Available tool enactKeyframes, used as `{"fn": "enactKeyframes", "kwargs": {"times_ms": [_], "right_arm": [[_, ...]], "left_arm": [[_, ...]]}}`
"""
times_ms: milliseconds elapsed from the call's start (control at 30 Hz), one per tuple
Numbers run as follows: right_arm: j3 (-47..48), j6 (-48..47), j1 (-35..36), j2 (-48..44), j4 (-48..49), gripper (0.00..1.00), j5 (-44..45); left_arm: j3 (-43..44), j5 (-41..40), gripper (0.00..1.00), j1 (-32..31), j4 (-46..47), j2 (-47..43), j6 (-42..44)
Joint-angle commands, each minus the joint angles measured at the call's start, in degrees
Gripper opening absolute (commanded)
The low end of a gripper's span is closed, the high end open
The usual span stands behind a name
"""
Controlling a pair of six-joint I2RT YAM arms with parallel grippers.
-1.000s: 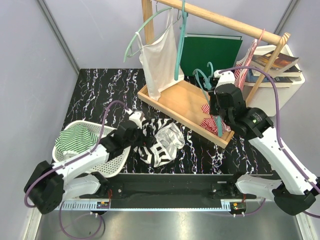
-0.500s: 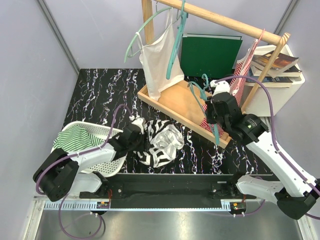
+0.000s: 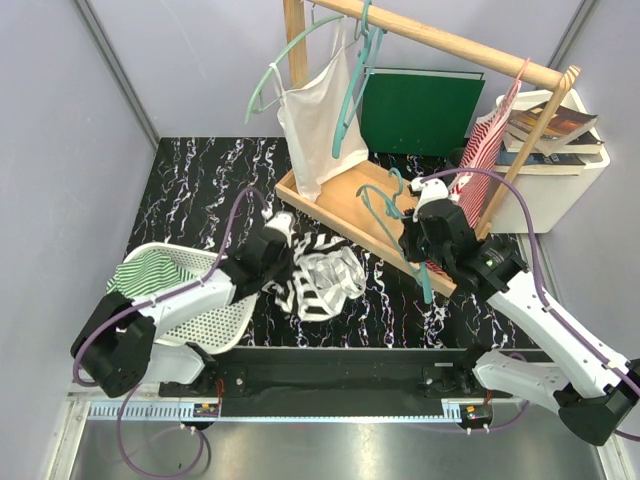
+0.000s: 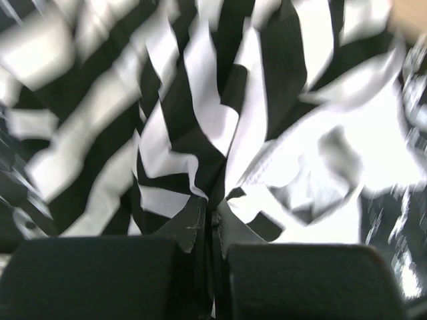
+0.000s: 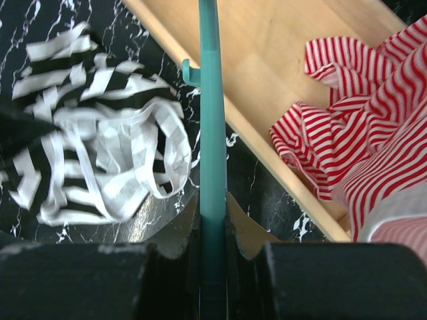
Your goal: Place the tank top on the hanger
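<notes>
Black-and-white cloth between shut jaws: pinches a fold of the tank top (image 3: 322, 282) in left gripper (image 4: 208, 215), rest heaped on dark marbled table (image 3: 190, 180) beside wooden tray (image 3: 350, 215). Clamps teal hanger (image 5: 212, 120) in right gripper (image 5: 212, 215), across tray's near edge.

Landmark: we place everything against the shallow wooden tray (image 3: 345, 205) on the black marbled table (image 3: 195, 180).
Front: we find the black-and-white striped cloth tank top (image 3: 325, 282) on the table just before the tray's left half, with the left gripper (image 4: 212, 215) at its left edge.
Front rim: the thin teal plastic hanger (image 5: 212, 133) sits in the right gripper (image 5: 212, 203), above the rim.
Far left: we see the white mesh plastic basket (image 3: 205, 318), and a green-and-white striped garment (image 3: 150, 273) in it.
Inside, right end: a red-and-white striped garment (image 5: 360, 133).
Above, left end: a plain white tank top (image 3: 318, 130) hangs from the wooden rail (image 3: 450, 42).
Behind: a flat green binder (image 3: 420, 105), with stacked books (image 3: 550, 122) to its right.
</notes>
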Motion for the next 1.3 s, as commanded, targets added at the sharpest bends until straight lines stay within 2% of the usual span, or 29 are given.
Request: {"fn": "enactKeyframes", "kwargs": {"times_ms": [0,233,267,300,333,400,433,467,600,733,900,1067,1267], "right_arm": [[-1.96,0.66,0.74,-2.38,3.35,0.00,-4.64],[-4.42,1.36,1.27,-5.02,3.35,0.00,-7.64],[-4.77,1.37,1.36,-5.11,3.44,0.00,-7.99],[-4.94,1.45,1.36,-5.37,3.61,0.00,-8.08],[-5.12,1.54,1.45,-5.63,3.53,0.00,-7.99],[-5.74,1.54,1.45,-5.72,3.61,0.00,-7.73],[-5.91,1.46,1.53,-5.98,3.61,0.00,-7.64],[-6.17,1.45,1.54,-6.07,3.70,0.00,-7.73],[-6.70,1.37,1.54,-6.43,3.96,0.00,-8.25],[-7.23,1.10,1.54,-6.51,3.97,0.00,-7.64],[-7.41,1.10,1.54,-6.69,3.97,0.00,-7.02],[-8.02,1.28,1.54,-7.83,3.97,0.00,-6.50],[-8.02,1.19,1.54,-8.10,3.97,0.00,-6.58]], "left_arm": [[11.35,-5.24,0.00,3.71,-2.14,4.59,6.02],[19.64,-4.00,0.01,7.75,-2.32,14.35,9.98],[20.34,-4.61,0.05,8.28,-3.28,15.05,10.24],[21.22,-5.14,0.14,8.37,-4.16,15.49,10.42],[21.40,-5.49,0.36,8.29,-4.95,15.23,10.34],[19.31,-4.36,0.65,8.02,-4.79,12.01,9.29],[18.16,-4.36,0.76,7.76,-4.44,10.41,8.84],[17.11,-4.96,0.80,6.89,-4.09,8.66,8.41],[11.66,-5.32,0.82,4.25,-4.00,-2.05,5.34],[8.75,-2.53,0.81,2.49,-3.82,-6.04,3.57],[8.92,2.24,0.75,2.40,-3.47,-0.70,2.34],[10.41,0.22,0.71,2.40,-3.74,4.76,1.37],[12.61,-3.12,0.72,2.66,-4.61,9.95,1.02]]}}
